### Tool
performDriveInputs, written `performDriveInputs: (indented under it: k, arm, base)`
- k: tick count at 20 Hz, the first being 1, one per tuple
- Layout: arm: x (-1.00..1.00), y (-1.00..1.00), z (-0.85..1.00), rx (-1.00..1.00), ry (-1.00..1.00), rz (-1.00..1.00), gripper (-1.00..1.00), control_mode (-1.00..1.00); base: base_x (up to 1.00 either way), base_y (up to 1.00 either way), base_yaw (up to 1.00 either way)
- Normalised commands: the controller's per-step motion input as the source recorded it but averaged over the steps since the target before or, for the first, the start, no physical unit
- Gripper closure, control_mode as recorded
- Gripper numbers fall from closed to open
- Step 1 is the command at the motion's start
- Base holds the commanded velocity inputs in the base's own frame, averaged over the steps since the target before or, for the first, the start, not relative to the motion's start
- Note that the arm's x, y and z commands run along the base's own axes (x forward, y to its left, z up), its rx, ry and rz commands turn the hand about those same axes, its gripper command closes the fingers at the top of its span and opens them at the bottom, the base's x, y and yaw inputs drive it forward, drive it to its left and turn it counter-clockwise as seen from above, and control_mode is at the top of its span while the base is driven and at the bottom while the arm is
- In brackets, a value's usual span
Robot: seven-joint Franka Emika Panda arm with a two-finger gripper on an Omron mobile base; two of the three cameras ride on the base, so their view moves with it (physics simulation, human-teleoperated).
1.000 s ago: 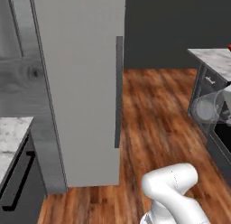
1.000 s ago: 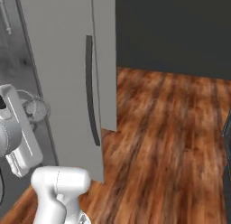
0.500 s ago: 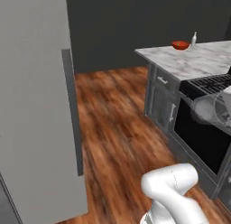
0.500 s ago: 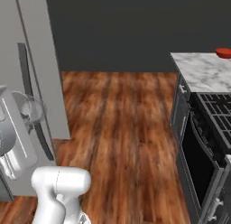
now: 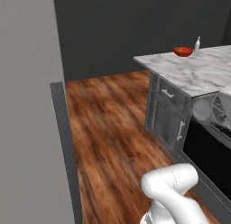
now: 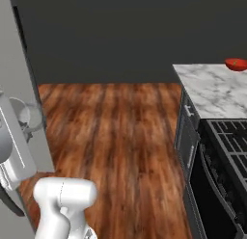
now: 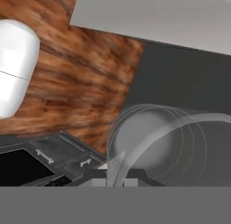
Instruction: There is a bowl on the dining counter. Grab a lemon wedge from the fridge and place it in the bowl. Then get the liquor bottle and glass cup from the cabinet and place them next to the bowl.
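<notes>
The glass cup (image 7: 155, 142) was seen clamped in the hand (image 7: 115, 175) in the hand view, lying on its side with its open mouth turned toward the camera. In the left base view the cup (image 5: 215, 111) was held up at the right edge, over the front of the marble worktop (image 5: 198, 74). At the worktop's far end the red bowl (image 5: 183, 51) was seen, with the liquor bottle (image 5: 197, 44) just beside it. The grey fridge (image 5: 31, 128) was seen at the left.

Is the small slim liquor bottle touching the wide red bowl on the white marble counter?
Apart. In the left base view, the slim liquor bottle stands right of the red bowl, with bare marble counter between them.
</notes>
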Motion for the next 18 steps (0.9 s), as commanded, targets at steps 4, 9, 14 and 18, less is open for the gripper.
performDriveInputs:
  k: [4, 9, 14, 18]
  arm:
    - [0.00, 0.00, 0.00, 0.00, 0.00, 0.00, 1.00, 1.00]
    - [0.00, 0.00, 0.00, 0.00, 0.00, 0.00, 1.00, 1.00]
    - [0.00, 0.00, 0.00, 0.00, 0.00, 0.00, 1.00, 1.00]
    - [0.00, 0.00, 0.00, 0.00, 0.00, 0.00, 1.00, 1.00]
  base:
    - [1.00, -0.29, 0.00]
    - [1.00, -0.41, 0.00]
    - [1.00, -0.38, 0.00]
    - [1.00, -0.17, -0.02]
